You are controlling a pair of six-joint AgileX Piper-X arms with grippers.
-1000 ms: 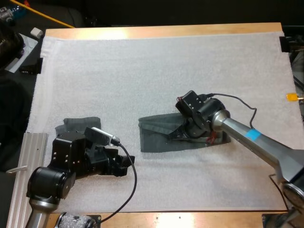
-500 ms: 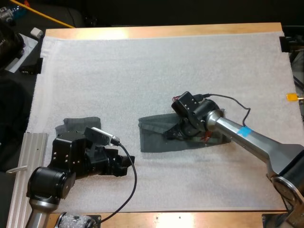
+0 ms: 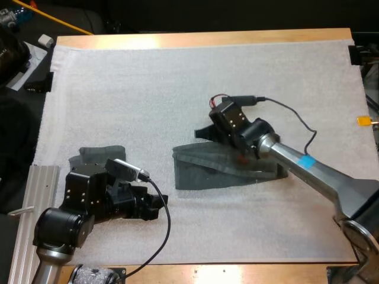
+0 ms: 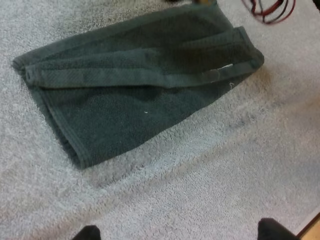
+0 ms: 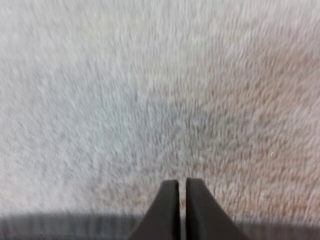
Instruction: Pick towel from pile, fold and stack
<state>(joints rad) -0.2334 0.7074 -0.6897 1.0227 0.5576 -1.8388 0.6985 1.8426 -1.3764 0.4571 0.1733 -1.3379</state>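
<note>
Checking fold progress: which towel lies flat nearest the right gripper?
The folded towel at mid-mat, just beside the right gripper; the other, crumpled towel lies far off, partly under the left arm.

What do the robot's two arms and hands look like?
The left arm and right arm are silver-grey tubes with bulky black wrist housings. The right arm carries a blue patch. The left hand and right hand each have two black fingers.
</note>
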